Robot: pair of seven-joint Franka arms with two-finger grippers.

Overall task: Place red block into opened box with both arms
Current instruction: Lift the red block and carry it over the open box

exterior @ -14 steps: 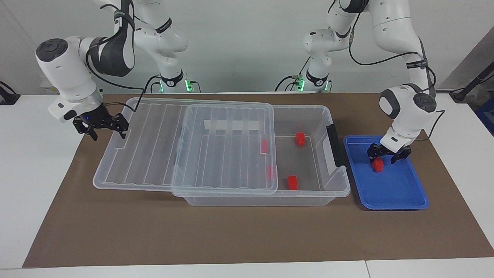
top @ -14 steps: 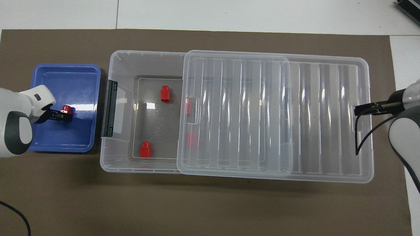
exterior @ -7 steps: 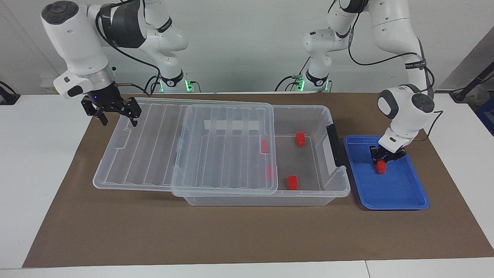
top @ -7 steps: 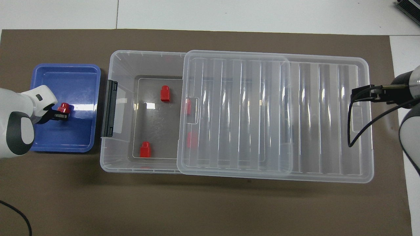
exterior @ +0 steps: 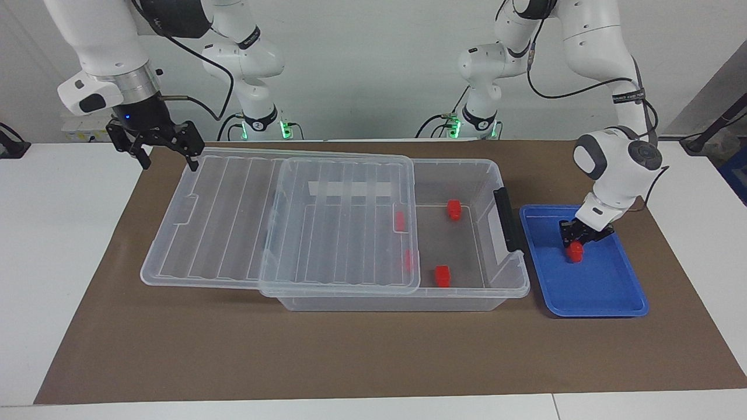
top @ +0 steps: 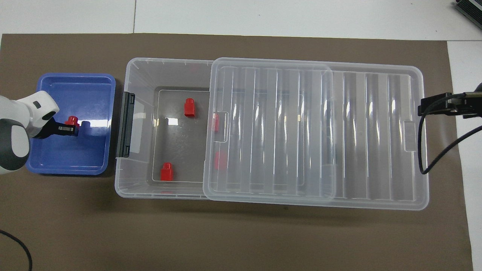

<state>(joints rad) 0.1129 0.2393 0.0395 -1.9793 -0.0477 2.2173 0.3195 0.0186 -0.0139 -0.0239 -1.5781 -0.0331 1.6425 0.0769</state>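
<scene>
My left gripper (exterior: 575, 240) (top: 71, 128) is down in the blue tray (exterior: 601, 297) (top: 75, 162), shut on a small red block (exterior: 576, 251) (top: 70, 120). I cannot tell whether the block is clear of the tray floor. The clear box (exterior: 513, 274) (top: 121, 180) stands beside the tray, its ribbed lid (exterior: 280, 221) (top: 320, 131) slid toward the right arm's end, leaving the tray end uncovered. Two red blocks (exterior: 454, 210) (exterior: 442, 276) lie in the uncovered part. Two more (exterior: 400, 220) (exterior: 408, 259) show through the lid. My right gripper (exterior: 154, 150) (top: 433, 107) hangs open and empty above the lid's outer end.
A brown mat (exterior: 350, 356) covers the table under the box and tray. The box's black latch bar (exterior: 506, 219) faces the tray. A black cable (top: 433, 150) from the right arm dangles over the lid's end.
The left gripper has shut on the red block in the tray. The right gripper has risen from the lid's end tab and moved forward, away from the robots, staying open.
</scene>
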